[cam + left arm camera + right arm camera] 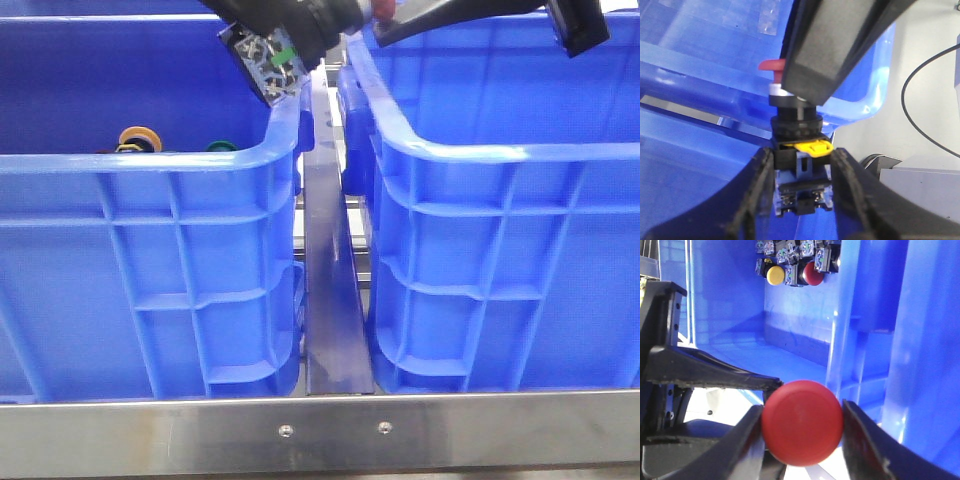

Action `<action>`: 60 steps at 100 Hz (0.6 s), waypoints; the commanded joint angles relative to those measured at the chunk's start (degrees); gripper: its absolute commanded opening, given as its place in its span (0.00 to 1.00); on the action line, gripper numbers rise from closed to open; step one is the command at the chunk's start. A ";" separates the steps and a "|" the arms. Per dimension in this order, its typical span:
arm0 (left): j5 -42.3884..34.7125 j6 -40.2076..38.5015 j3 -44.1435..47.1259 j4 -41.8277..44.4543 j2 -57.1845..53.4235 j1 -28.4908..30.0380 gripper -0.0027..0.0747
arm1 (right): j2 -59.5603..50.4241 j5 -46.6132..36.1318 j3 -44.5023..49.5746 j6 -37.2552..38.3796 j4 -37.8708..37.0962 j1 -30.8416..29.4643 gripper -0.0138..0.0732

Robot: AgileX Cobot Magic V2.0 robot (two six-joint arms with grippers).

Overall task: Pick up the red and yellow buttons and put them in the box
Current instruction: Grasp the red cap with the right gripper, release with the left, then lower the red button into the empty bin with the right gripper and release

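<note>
A red button [383, 9] with a dark body and a silver contact block [265, 60] hangs tilted, cap end higher, above the gap between two identical blue crates. My left gripper [802, 156] is shut on the button's contact block [802, 180]. My right gripper [802, 410] is shut on its red cap [802, 424]. In the left wrist view the cap's edge [772, 65] shows beside the right finger [840, 40]. The right blue box [500, 150] stands just below the right gripper. A yellow button [775, 275] lies in a far crate corner with a second red one [812, 274].
The left crate [150, 165] holds a yellow-capped part [138, 137] and a green-capped one [220, 147] just above its near rim. A narrow dark divider [330, 300] runs between the crates. A metal rail [320, 435] edges the front. A black cable [920, 120] lies beyond the crates.
</note>
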 commanded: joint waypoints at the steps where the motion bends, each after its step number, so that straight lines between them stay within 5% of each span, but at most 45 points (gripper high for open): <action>1: -1.35 0.10 -1.50 -2.95 -2.16 -0.40 0.34 | -1.53 0.21 -1.97 -0.91 3.64 0.06 0.39; 22: -1.24 0.10 -1.50 -2.95 -2.16 -0.40 0.76 | -1.87 -1.25 -2.11 -0.91 3.70 -0.25 0.39; 60: 1.16 0.10 -1.50 -2.95 -2.16 -0.40 0.76 | -8.19 -5.94 -3.70 -10.79 -2.26 -10.77 0.39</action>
